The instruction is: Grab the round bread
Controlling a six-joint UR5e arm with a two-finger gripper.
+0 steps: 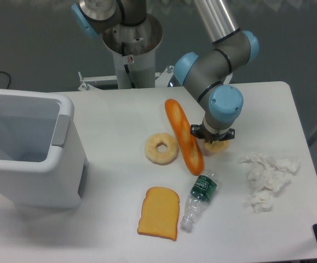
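On the white bench (120, 115), left to right: one white bin (29, 148), one toast slice (159, 213), one ring bread (161, 148), one orange baguette (184, 136), one plastic bottle (199, 194), one round bread (217, 146), one crumpled tissue heap (267, 175). The round bread is pale yellow and lumpy, mostly hidden under the gripper (213, 140), just right of the baguette. Gripper finger spacing cannot be told; dark grey room behind.

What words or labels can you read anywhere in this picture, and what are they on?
Nothing is legible.
Green label on the plastic bottle: print too small and blurred to read.
Small red-and-white sticker on the robot's base column: too small to read.
The breads, the white bin and the crumpled tissue show no writing.
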